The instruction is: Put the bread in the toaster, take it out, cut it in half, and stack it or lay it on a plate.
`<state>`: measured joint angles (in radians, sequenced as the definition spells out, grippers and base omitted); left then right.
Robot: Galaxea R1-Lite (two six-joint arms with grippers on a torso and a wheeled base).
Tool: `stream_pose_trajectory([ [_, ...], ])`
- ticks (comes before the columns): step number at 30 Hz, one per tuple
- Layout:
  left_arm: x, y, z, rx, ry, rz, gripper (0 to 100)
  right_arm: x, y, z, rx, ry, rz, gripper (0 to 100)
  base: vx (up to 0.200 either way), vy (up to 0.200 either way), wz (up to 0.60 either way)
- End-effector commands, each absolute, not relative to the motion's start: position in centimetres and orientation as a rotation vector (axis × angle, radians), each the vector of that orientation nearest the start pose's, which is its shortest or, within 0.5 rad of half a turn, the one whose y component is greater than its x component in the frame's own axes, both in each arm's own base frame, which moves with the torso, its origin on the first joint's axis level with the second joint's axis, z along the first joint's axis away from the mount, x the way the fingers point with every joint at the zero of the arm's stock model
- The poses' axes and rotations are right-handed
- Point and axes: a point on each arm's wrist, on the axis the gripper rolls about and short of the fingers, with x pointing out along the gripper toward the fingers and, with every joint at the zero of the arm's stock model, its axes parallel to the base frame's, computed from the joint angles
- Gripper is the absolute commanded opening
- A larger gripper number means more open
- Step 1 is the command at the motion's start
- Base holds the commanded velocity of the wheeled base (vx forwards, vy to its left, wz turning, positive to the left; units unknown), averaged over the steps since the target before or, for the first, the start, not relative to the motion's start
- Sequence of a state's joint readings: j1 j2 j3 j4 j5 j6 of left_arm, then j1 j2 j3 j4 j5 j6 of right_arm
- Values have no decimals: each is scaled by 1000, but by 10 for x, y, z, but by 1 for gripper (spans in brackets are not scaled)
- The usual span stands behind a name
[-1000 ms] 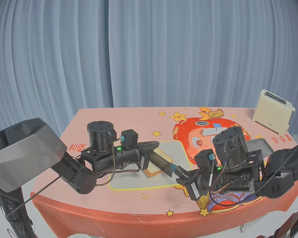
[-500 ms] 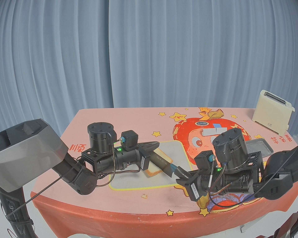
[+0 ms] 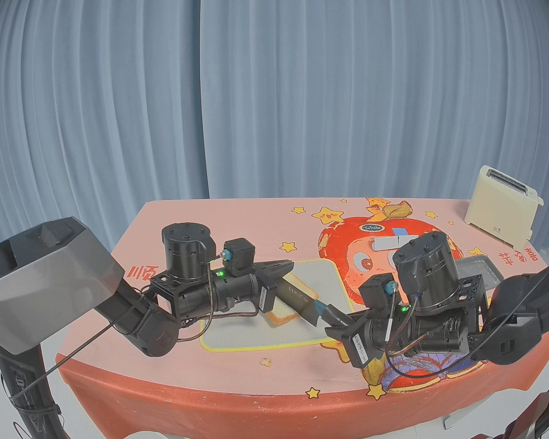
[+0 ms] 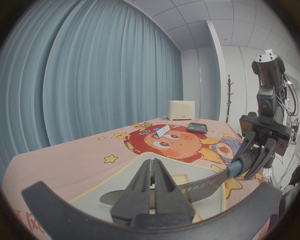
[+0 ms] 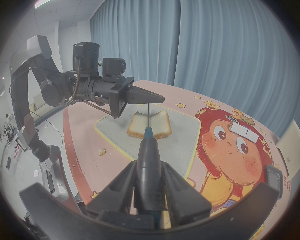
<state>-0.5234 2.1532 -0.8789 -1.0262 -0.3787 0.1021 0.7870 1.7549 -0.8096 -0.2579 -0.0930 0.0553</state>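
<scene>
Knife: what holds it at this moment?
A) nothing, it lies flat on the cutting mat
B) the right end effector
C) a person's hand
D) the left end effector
B: the right end effector is shut on the handle of the knife, whose blade stands edge-down across the bread slice.

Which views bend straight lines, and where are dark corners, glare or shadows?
Head view: the curtain folds bow outward and the table edge curves; light is even, shadows soft. Left wrist view: fisheye, black corners, left gripper looming large. Right wrist view: black corners too, a ceiling lamp glaring near one; the right gripper with the knife looms large.
</scene>
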Motion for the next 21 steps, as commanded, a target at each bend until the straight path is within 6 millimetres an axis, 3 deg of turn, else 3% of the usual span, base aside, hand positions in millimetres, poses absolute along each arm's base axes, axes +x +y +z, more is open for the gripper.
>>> stream_pose_trajectory([
  [1, 332, -199, 79, 112, 209, -905, 0, 214, 212, 137, -238, 630, 651, 0, 0, 0, 0],
  [21, 328, -200, 73, 117, 230, -913, 0, 212, 209, 126, -253, 664, 647, 0, 0, 0, 0],
])
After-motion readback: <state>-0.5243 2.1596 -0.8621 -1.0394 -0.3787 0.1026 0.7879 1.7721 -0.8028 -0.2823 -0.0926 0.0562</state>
